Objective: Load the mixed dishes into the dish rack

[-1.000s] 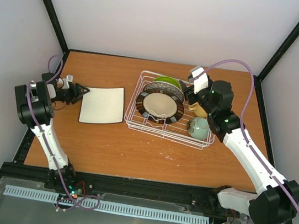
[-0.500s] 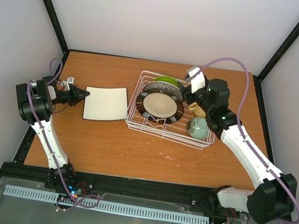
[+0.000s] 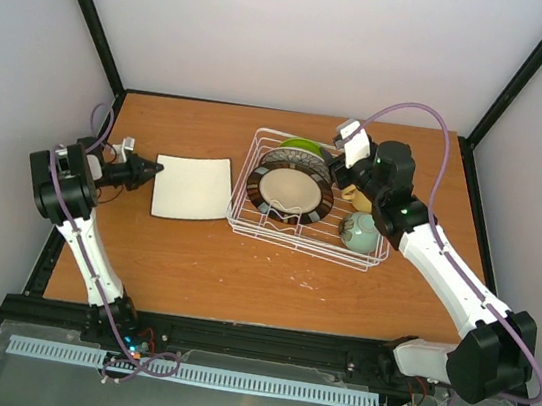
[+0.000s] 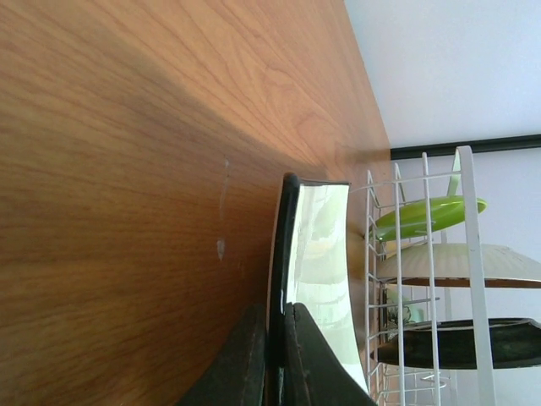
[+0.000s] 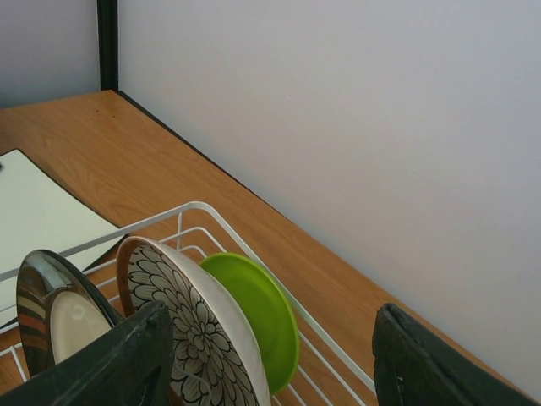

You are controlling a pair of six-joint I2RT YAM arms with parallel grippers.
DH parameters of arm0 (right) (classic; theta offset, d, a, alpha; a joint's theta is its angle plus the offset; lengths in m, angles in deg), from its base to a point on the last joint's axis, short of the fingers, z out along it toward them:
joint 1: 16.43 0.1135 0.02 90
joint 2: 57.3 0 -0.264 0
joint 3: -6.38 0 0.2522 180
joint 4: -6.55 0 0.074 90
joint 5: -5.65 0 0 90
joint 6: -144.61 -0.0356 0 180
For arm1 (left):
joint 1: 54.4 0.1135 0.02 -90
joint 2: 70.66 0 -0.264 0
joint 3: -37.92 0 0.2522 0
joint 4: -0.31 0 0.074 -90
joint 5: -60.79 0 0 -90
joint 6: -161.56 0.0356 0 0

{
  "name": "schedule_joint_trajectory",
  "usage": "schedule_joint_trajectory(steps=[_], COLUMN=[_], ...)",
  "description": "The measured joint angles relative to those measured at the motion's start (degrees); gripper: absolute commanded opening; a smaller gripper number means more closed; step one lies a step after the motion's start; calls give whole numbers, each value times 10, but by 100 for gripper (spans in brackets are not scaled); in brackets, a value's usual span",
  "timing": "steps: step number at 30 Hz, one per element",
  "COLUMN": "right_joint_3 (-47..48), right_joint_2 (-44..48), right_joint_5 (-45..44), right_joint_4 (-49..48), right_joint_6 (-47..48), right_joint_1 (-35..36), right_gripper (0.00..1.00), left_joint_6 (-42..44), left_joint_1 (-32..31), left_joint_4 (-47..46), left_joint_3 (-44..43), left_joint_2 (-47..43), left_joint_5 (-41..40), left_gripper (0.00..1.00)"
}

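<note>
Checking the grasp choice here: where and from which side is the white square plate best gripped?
Its thin left edge, from the left, where the left gripper pinches: the white square plate lies flat and the dish rack crowds its right.

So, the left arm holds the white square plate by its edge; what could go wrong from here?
1. The left gripper pinches the white square plate only at one edge; when lifted, it may tilt or slip out.
2. The plate's far edge lies close to the dish rack; a push along the table could hit the wire wall and shift the rack.
3. The rack is crowded; the dark-rimmed cream plate could be knocked during insertion.
</note>
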Motion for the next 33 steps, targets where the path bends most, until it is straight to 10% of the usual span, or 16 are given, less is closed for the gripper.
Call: schedule_joint_trajectory(steps=[19,33], right_joint_3=[29,154], right_joint_2=[-19,-173], right_joint_5=[69,351], right_joint_4=[5,20], right_joint_6=[-43,-163], right_joint_1=[-1,-1], right_gripper=[63,65], left_joint_6=[-96,-168], left_joint_1=[40,40], left_joint_4=[-133,-150], left_joint_3=[20,-58], left_joint_2=[-71,-231], left_joint_5=[59,127], left_gripper=[1,1])
